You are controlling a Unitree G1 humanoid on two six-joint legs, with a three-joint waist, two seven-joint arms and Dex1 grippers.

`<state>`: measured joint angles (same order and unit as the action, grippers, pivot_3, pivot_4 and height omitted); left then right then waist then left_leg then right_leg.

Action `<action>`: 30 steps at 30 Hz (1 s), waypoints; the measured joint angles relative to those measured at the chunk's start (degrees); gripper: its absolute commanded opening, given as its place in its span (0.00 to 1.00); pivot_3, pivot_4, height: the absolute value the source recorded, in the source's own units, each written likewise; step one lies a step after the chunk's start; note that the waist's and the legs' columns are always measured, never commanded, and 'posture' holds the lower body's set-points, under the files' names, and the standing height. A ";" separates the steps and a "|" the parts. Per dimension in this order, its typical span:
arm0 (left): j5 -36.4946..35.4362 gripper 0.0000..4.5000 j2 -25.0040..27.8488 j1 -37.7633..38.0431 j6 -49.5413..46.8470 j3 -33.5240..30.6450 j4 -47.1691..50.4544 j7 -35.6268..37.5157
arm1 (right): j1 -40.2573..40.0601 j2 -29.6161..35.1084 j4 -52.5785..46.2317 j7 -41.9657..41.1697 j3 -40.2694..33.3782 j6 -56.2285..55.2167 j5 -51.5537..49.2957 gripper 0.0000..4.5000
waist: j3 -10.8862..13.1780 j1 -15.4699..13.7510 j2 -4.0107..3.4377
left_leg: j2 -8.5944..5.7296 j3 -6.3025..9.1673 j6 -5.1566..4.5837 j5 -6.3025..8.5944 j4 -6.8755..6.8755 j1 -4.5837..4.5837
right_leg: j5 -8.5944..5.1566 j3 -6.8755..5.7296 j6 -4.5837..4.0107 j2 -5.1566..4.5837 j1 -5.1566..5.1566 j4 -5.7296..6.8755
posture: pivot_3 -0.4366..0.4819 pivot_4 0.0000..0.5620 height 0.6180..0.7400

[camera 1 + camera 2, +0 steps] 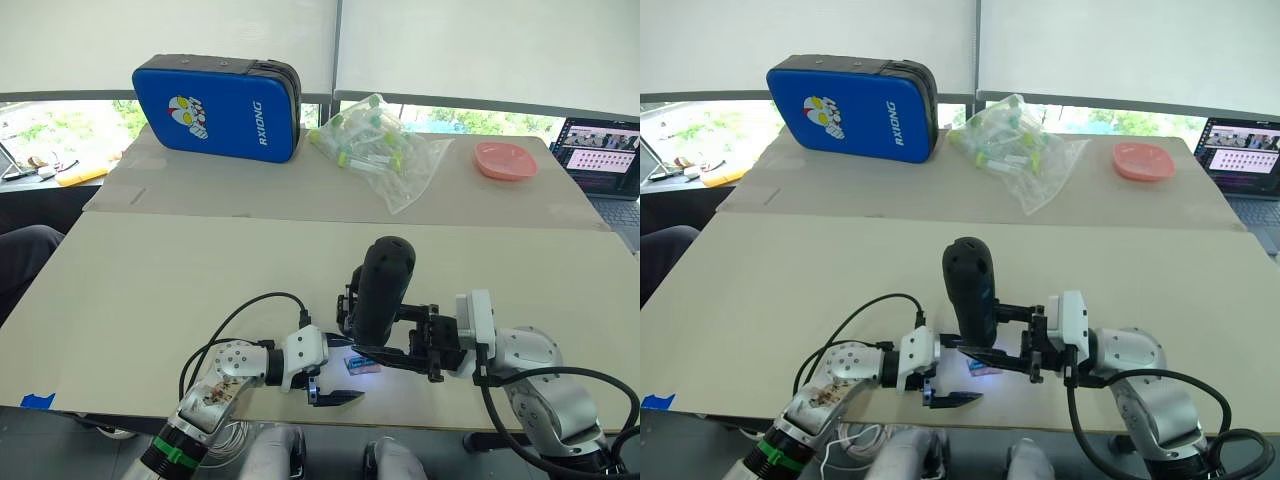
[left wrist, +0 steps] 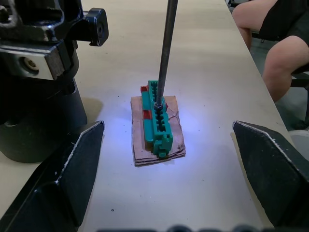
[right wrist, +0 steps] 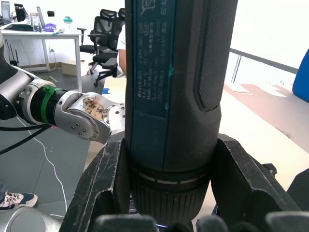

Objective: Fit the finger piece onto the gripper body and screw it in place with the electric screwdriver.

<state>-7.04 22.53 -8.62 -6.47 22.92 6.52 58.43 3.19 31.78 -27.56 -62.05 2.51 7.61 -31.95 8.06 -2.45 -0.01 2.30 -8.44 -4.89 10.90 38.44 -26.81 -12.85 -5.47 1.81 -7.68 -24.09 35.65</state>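
Standing upright near the bench's (image 1: pixel 150 280) 6 o'clock edge, your matte-black electric screwdriver (image 1: pixel 383 290) is clamped in the right hand (image 1: pixel 425 345), bit on a ridged green block (image 2: pixel 158 121); the left hand (image 1: pixel 335 398) gapes apart.

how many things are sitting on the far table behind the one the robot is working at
3: a blue case at the left, a clear bag of tubes in the middle, and a pink dish to its right. Others may be out of frame.
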 measured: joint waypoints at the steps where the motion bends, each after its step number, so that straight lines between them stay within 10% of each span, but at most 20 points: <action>1: 0.00 1.00 0.00 0.00 0.00 0.00 0.00 0.00 | 0.00 0.01 0.00 0.02 0.00 0.00 0.01 0.42 | 0.00 0.00 0.00 | 0.00 0.00 0.00 0.00 0.00 0.00 | 0.00 0.00 0.00 0.00 0.00 0.00 | 0.48 0.27 1.00; 30: 0.00 1.00 0.00 0.01 0.01 0.17 -0.16 -0.45 | -0.65 1.41 -0.34 -0.02 0.19 -0.21 0.65 0.42 | -0.12 0.00 -0.07 | 0.00 0.00 0.00 0.00 0.00 0.06 | -0.01 0.01 -0.01 -0.01 0.05 0.00 | 0.48 0.27 1.00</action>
<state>-7.04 22.53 -8.61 -6.47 23.09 6.36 57.98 2.54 33.19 -27.90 -62.07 2.69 7.40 -31.29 7.94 -2.45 -0.09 2.30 -8.44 -4.89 10.90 38.44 -26.75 -12.86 -5.46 1.80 -7.69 -24.04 35.65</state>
